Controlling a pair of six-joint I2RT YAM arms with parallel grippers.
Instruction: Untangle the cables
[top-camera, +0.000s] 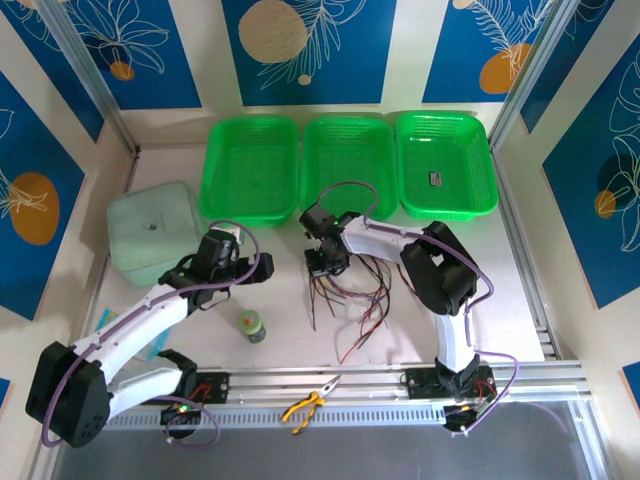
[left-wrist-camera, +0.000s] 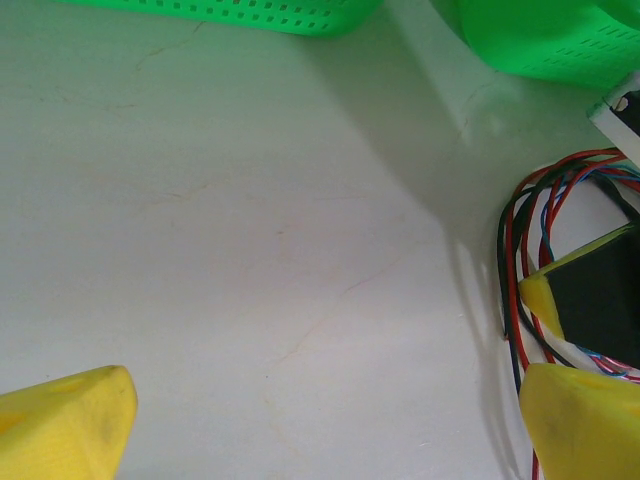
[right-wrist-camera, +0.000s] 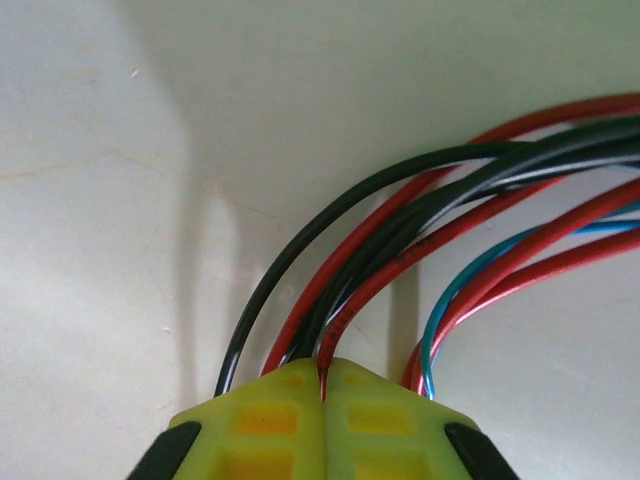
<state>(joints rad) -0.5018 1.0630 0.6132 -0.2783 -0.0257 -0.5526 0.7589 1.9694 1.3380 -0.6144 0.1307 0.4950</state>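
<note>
The cables (top-camera: 352, 300) lie in a loose bunch of thin black, red and blue wires mid-table, fanning toward the near edge. My right gripper (top-camera: 325, 262) is down at the bunch's far end. In the right wrist view its yellow jaws (right-wrist-camera: 323, 385) are pressed together with one red cable (right-wrist-camera: 345, 315) pinched between them. Black, red and blue cables (right-wrist-camera: 450, 290) arch past on either side. My left gripper (left-wrist-camera: 320, 430) hovers over bare table to the left of the bunch, fingers (left-wrist-camera: 60, 425) wide apart and holding nothing. The cables (left-wrist-camera: 515, 260) curve along that view's right edge.
Three green baskets (top-camera: 250, 165) line the back; the right one (top-camera: 445, 160) holds a small dark item. A pale green lidded box (top-camera: 150, 230) sits at the left. A small green jar (top-camera: 251, 326) stands near the front. Yellow-handled pliers (top-camera: 308, 403) lie on the front rail.
</note>
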